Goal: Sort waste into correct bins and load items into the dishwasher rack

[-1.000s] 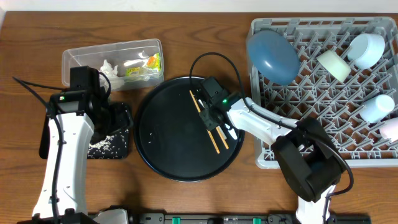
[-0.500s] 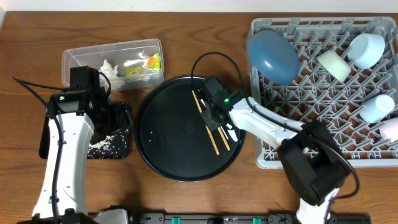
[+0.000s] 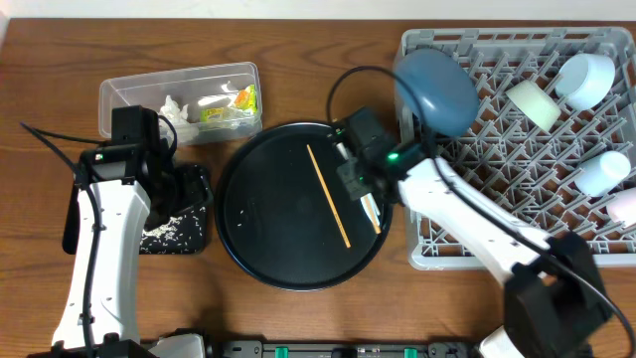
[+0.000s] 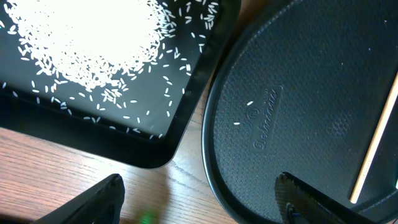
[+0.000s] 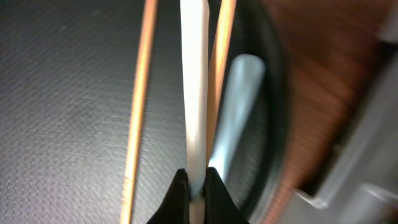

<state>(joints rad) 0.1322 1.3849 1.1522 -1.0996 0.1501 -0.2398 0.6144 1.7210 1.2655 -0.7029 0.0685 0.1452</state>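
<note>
My right gripper (image 3: 360,189) is shut on a white plastic utensil (image 5: 196,106) over the right side of the round black tray (image 3: 268,229). In the right wrist view, the gripper (image 5: 197,177) has an orange-brown chopstick (image 5: 140,106) to its left. A second chopstick (image 5: 221,68) and another white utensil (image 5: 239,118) lie just to its right. One chopstick (image 3: 328,194) lies across the tray. My left gripper (image 3: 184,189) is open and empty (image 4: 199,186) above the gap between the shallow black tray (image 4: 180,134), which holds rice grains (image 4: 93,56), and the round tray (image 4: 298,93).
The grey dishwasher rack (image 3: 517,199) at right holds a dark blue plate (image 3: 435,89) and several cups (image 3: 586,78). The clear tub (image 3: 129,94) at the back left holds paper scraps (image 3: 177,107) and the wrapper (image 3: 234,104).
My right gripper has moved right and back toward the rack with the white utensil. One chopstick now lies in full view on the round tray. The left arm has not moved.
</note>
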